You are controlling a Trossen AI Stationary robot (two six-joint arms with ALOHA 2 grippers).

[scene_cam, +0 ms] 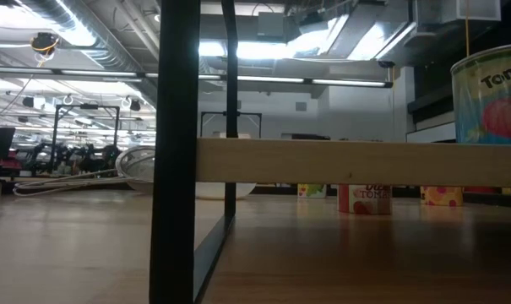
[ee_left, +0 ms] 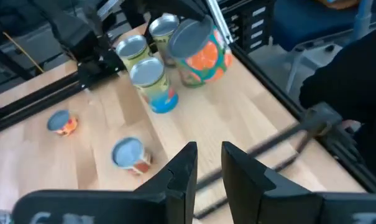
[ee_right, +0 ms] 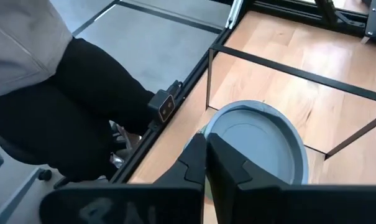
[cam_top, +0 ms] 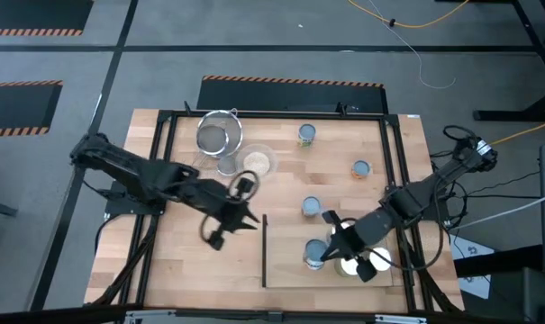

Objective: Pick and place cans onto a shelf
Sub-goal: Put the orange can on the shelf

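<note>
Cans (cam_top: 312, 206), small round tins with pale blue or silvery tops, all stand with their long axes upright and their tops facing the ceiling. One blue-topped can (cam_top: 315, 255) and three shiny white-topped cans (cam_top: 351, 263) stand side by side on the flat light-wood shelf (cam_top: 286, 261). Another is at the shelf's far edge, and two more, a green-sided can (cam_top: 306, 135) and an orange-sided can (cam_top: 360, 168), stand well beyond the shelf on the table. From table height, a can with a tomato label (scene_cam: 490, 93) sits on top of the shelf's plank.

The shelf lies on a pale butcher-block wooden table (cam_top: 182, 261) fenced by a dark metal frame (cam_top: 164, 162). Its thin dark upright edge (cam_top: 264, 252) is on the side toward the left arm. Beyond the shelf on that same side are a metal mesh strainer (cam_top: 218, 137) and a clear glass bowl of grains (cam_top: 258, 162). Grey floor with orange-striped mats surrounds the table, and a person in dark trousers (ee_right: 82, 106) is close beside it.

The right gripper (cam_top: 337, 243) reaches in low over the shelf, right at the blue-topped can (ee_right: 256, 146); whether it has hold of it cannot be told. The left gripper (cam_top: 240, 218) hangs just outside the shelf's dark edge, pointing toward the cans, its fingers (ee_left: 181, 171) slightly apart with nothing between them.
</note>
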